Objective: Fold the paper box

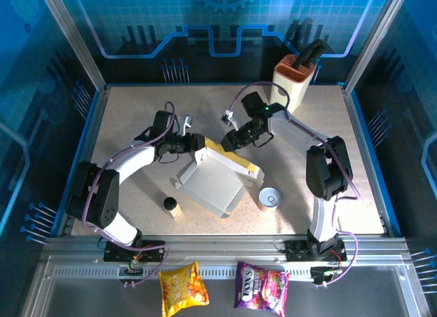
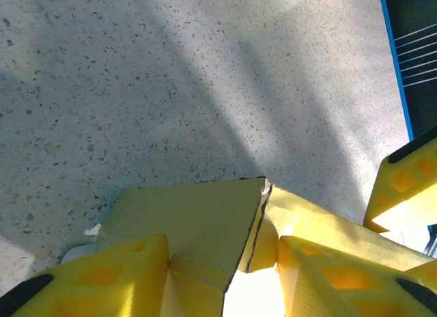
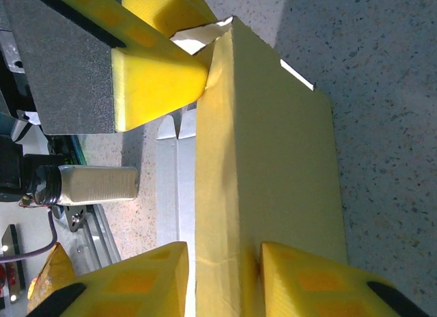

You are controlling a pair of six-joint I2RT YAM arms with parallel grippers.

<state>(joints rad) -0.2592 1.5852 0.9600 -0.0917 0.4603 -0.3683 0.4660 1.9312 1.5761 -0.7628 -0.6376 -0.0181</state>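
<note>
2 claws at paper box (image 1: 213,184) on desk (image 1: 136,112) centre, left claw (image 1: 193,141) part open around its 11 o'clock corner flap, right claw (image 1: 229,143) straddling raised yellow wall at 12 o'clock, cannot tell if clamped

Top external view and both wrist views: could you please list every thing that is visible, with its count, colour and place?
thin cardboard paper box: one, yellow outside, grey-white inside, table centre, partly folded
round metal tin can: one, silver, just right of the box, near side
small bottle with black cap: one, beige, left of the box, near side
knife block: one, cream with orange top, far right corner
snack bags: two, one yellow-orange, one purple-pink, in front of the table's near edge
speckled table: one, beige
left end effector: one, yellow fingers, part open around the box's far left corner
right end effector: one, yellow fingers, either side of the box's raised far wall
</note>
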